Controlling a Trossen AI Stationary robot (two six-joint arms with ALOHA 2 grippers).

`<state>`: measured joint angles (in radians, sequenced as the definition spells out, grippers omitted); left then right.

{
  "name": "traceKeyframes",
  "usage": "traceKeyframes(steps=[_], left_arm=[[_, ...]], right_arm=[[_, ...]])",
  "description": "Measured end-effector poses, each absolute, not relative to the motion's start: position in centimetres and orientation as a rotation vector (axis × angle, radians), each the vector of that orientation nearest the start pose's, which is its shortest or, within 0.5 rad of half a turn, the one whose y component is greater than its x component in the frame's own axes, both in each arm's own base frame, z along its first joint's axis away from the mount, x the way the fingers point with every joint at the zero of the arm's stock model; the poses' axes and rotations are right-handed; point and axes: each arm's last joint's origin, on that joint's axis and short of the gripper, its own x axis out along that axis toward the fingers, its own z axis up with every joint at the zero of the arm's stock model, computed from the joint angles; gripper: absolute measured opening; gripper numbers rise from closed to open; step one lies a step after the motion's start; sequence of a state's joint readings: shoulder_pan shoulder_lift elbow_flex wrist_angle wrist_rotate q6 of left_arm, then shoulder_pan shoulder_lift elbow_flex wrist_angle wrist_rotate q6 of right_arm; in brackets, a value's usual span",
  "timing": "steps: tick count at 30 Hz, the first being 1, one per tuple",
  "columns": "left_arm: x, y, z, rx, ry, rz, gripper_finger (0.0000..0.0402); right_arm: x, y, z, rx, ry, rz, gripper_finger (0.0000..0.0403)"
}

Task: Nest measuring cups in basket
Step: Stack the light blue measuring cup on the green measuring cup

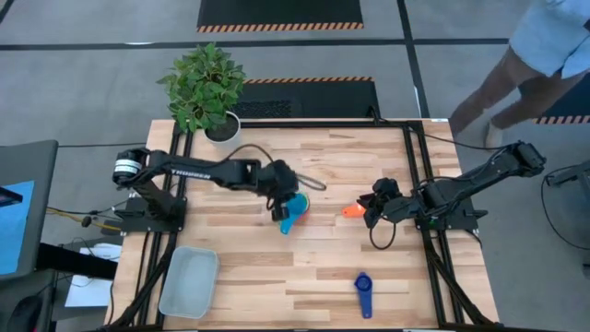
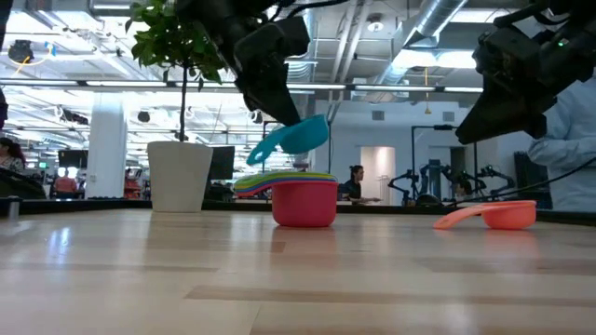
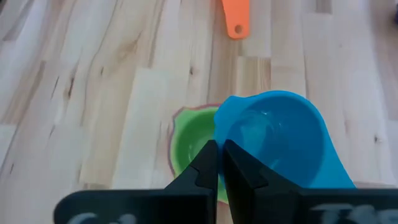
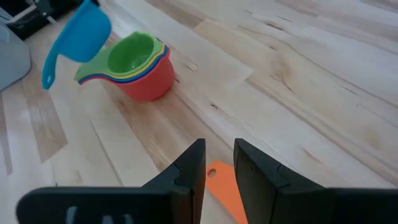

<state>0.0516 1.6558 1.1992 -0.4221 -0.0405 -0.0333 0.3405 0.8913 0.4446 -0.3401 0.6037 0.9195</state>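
From above, a wooden table (image 1: pixel 323 267) carries two dark arms. The left gripper (image 1: pixel 284 210) sits near the table's middle, holding a light blue cup (image 1: pixel 293 216). The right gripper (image 1: pixel 373 208) rests to the right, just beside an orange cup (image 1: pixel 351 210). A dark blue cup (image 1: pixel 363 293) lies alone near the front edge. The pale grey-blue basket (image 1: pixel 189 282) stands at the front left corner, well apart from every cup. A potted plant (image 1: pixel 207 88) stands at the back left, and a person (image 1: pixel 539 51) is beyond the table's back right corner.

At table height, the light blue cup (image 2: pixel 293 137) hangs tilted above a stack of nested cups (image 2: pixel 304 198) with a red cup at the bottom. The orange cup (image 2: pixel 492 215) lies on the table to the right.

In the left wrist view, the left fingers (image 3: pixel 205 168) are pressed nearly together, pinching the light blue cup (image 3: pixel 277 137) over the green cup (image 3: pixel 193 146) atop the stack.

In the right wrist view, the right fingers (image 4: pixel 193 165) stand slightly apart, holding nothing, with the orange cup's handle (image 4: pixel 224 186) between and below them. The stack (image 4: pixel 140 65) and the lifted light blue cup (image 4: pixel 78 37) lie farther off.
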Motion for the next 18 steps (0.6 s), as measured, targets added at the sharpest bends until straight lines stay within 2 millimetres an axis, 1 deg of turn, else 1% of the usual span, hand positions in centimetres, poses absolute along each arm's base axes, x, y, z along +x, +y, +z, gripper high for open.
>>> traceKeyframes(steps=[5, 8, 11, 13, 15, 18], left_arm=[[34.8, 4.6, 24.0, -0.057, 0.867, 0.052, 0.0000], [34.8, 5.6, 23.8, -0.060, 0.873, 0.041, 0.0000], [34.7, 6.0, 23.1, -0.050, 0.910, 0.023, 0.0000], [35.2, 6.1, 22.8, -0.035, 0.908, 0.008, 0.0000], [35.1, 6.1, 22.1, -0.032, 0.960, -0.002, 0.0000], [35.7, 6.1, 21.7, -0.022, 0.968, -0.018, 0.0000]], right_arm=[[16.2, 4.0, 19.2, 0.522, 0.523, -0.539, 0.0108], [16.2, 4.0, 19.2, 0.527, 0.520, -0.538, 0.0108], [16.2, 4.0, 19.2, 0.535, 0.519, -0.540, 0.0108], [16.2, 4.0, 19.2, 0.533, 0.523, -0.540, 0.0108], [16.2, 4.0, 19.2, 0.535, 0.523, -0.537, 0.0108], [16.2, 4.0, 19.2, 0.537, 0.529, -0.533, 0.0108]])
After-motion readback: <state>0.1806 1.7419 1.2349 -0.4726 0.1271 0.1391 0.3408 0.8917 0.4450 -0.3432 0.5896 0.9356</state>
